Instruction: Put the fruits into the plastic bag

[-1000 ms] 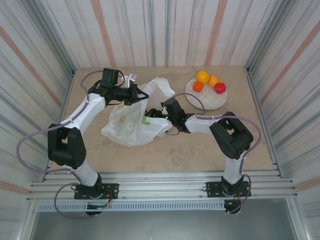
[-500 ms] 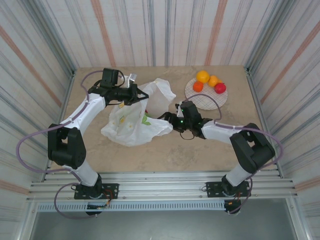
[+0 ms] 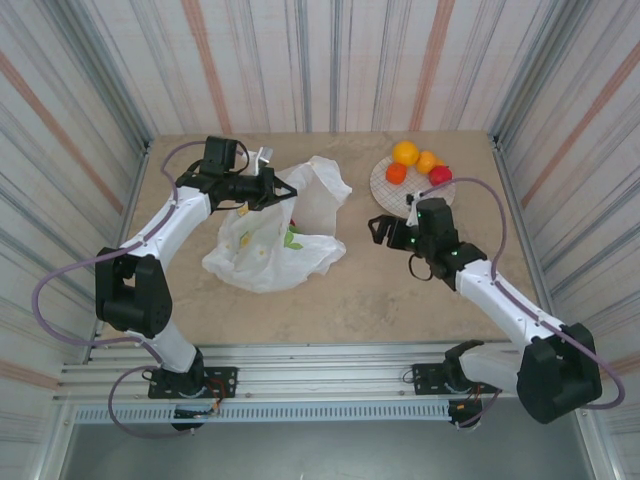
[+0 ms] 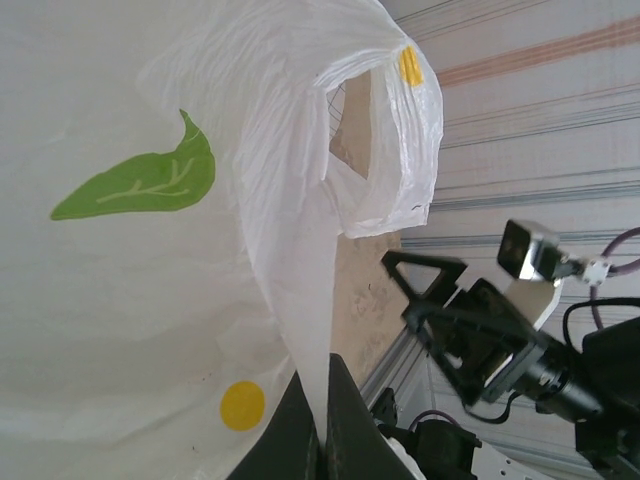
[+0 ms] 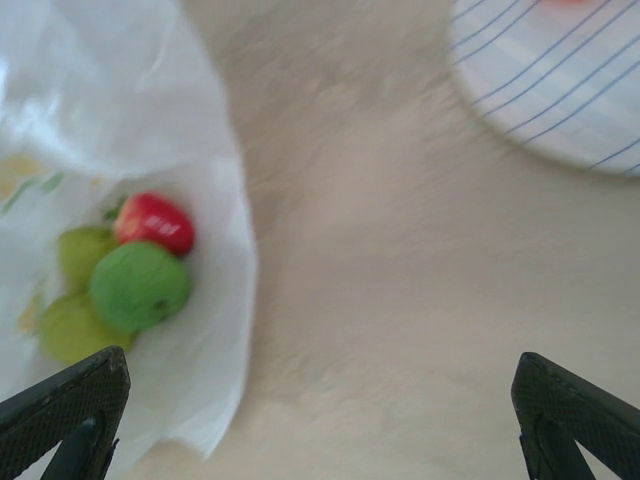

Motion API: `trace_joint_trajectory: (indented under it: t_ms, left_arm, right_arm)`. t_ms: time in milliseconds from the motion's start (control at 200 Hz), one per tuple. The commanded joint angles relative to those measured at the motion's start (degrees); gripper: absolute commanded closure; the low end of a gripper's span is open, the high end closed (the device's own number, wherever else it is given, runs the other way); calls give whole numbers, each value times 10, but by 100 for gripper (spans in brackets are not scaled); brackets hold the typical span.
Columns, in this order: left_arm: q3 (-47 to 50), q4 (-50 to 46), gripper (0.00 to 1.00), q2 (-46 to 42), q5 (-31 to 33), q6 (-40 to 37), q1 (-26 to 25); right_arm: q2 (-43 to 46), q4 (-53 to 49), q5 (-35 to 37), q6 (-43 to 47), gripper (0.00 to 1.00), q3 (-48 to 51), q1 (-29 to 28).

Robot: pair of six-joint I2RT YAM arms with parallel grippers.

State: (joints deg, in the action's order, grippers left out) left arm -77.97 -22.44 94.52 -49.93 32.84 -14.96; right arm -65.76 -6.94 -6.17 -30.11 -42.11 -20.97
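Note:
The plastic bag (image 3: 268,248) lies left of centre, white with leaf and lemon prints. My left gripper (image 3: 278,190) is shut on a strip of the bag's rim (image 4: 300,300) and holds it up; the fingers (image 4: 345,430) pinch the film. Inside the bag's mouth lie a red apple (image 5: 155,222), a green apple (image 5: 140,285) and pale green fruits (image 5: 75,290). Several fruits, oranges (image 3: 405,152) and a red apple (image 3: 440,175), sit on the checked plate (image 3: 415,205). My right gripper (image 3: 378,230) hangs open and empty over bare table between bag and plate (image 5: 560,90).
Corrugated walls enclose the table on three sides. A metal rail runs along the near edge (image 3: 320,355). Bare tabletop (image 5: 400,300) lies under the right gripper, and the right arm's gripper (image 4: 450,300) shows beyond the bag.
My right gripper has drawn back out of the bag's mouth and swung right toward the plate, still open. The left gripper has kept its hold on the bag.

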Motion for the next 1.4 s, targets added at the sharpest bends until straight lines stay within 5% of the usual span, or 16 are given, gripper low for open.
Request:
trace_joint_trajectory:
  t_ms: [0,230,661,1238,1393]
  left_arm:
    - [3,-2,100,-15,-4,-5,5]
    - [2,-6,100,-13,-3,-2,5]
    - [4,-3,100,-14,5,-1,2]
    - [4,-4,100,-13,12,-2,-9]
    - [-9,-41,100,-17,58,-35,-27]
  right_arm:
    - [-42,-39,84,59,1,-58,26]
    - [-220,-62,175,99,1,-211,52]
    - [-539,-164,187,102,1,-510,78]
    - [-702,-253,190,123,11,-720,94]
    - [-729,-264,179,130,16,-757,95]
